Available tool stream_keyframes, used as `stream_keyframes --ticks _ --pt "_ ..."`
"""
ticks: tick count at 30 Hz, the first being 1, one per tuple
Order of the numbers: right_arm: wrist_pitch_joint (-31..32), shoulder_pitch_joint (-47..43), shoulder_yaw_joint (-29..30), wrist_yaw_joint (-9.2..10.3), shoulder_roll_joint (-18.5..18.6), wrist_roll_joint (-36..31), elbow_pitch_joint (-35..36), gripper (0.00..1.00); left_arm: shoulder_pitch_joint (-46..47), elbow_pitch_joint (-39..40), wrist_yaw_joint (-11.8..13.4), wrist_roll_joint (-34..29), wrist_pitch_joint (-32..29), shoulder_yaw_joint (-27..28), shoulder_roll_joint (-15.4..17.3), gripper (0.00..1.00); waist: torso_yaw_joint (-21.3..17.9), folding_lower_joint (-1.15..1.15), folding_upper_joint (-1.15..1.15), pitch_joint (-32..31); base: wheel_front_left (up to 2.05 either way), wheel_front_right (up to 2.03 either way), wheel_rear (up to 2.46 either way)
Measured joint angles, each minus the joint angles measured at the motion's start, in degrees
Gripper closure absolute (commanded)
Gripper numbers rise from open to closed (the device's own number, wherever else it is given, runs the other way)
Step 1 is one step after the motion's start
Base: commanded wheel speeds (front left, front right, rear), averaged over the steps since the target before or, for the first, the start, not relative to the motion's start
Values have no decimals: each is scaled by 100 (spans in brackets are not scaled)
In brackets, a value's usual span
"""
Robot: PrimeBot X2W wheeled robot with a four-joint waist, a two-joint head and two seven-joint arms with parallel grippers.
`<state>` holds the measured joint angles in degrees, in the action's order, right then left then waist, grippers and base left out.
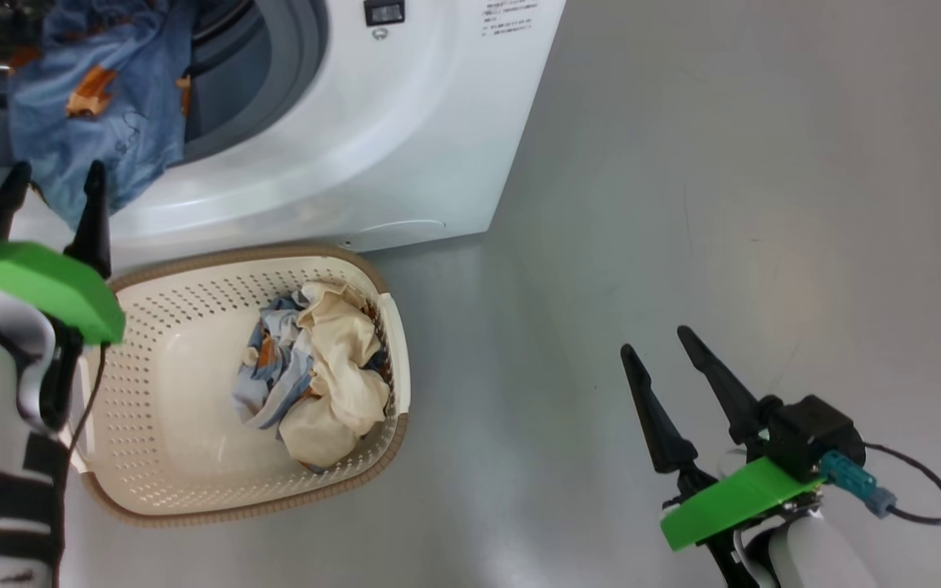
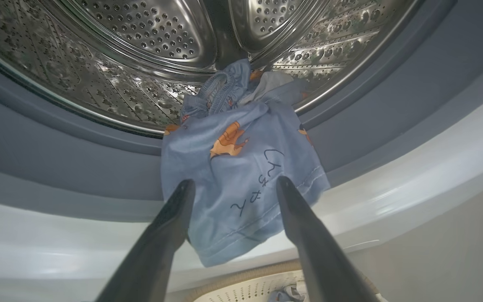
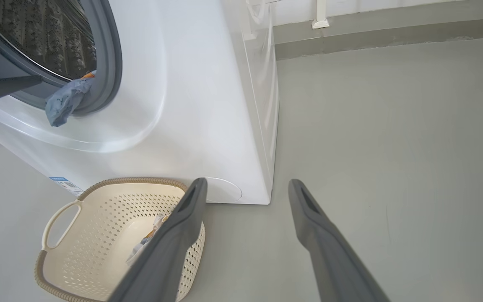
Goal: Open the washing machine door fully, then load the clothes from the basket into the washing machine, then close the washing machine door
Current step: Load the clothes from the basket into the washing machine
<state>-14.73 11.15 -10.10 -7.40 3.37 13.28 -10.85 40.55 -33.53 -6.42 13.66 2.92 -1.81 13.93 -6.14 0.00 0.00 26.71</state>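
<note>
Draping over rubber ring (image 2: 57, 138): blue garment (image 2: 241, 147); left tool (image 2: 234, 181), right tool (image 3: 245, 183) both apart.

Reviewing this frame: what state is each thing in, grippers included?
Washing machine: opening uncovered, drum exposed.
Blue printed garment: partly in the drum, hanging out over the rubber ring.
Basket: upright on the floor, partly filled.
Clothes in basket: crumpled heap.
Left gripper: open, fingers straddling the hanging garment.
Right gripper: open, empty.
</note>
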Motion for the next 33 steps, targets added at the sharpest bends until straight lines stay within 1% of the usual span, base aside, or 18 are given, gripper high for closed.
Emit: stream_keyframes --ticks 2,7,12,19,20,22,26,33 --pt "0 69 -5 0 -1 0 4 0 161 -160 -38 60 -49 -49 11 0 -16 0 0 45 0 0 0" --pt "0 132 -24 0 -2 0 7 0 529 -598 -46 70 -126 -177 155 0 -58 0 0 171 0 0 0" --pt "0 186 -22 0 -5 0 15 0 855 -1046 -67 116 -299 -292 188 0 -100 0 0 315 0 0 0" --pt "0 212 -5 0 -7 -1 42 0 1266 -1447 -92 270 -336 -443 234 0 -140 0 0 509 0 0 0" --pt "0 224 -3 0 -8 -1 42 0 1322 -1494 -92 270 -314 -465 241 24 -142 0 0 529 0 0 0" --pt "0 262 -2 0 -8 -1 43 0 1420 -1589 -91 230 -282 -542 261 100 -140 0 0 561 0 0 0" --pt "0 310 -1 0 -8 -1 42 0 1587 -1807 -91 193 -231 -644 271 100 -122 0 0 573 0 0 0" --pt "0 311 11 0 -9 26 44 0 1935 -1933 -91 175 224 -791 211 100 -78 0 0 532 0 0 0"
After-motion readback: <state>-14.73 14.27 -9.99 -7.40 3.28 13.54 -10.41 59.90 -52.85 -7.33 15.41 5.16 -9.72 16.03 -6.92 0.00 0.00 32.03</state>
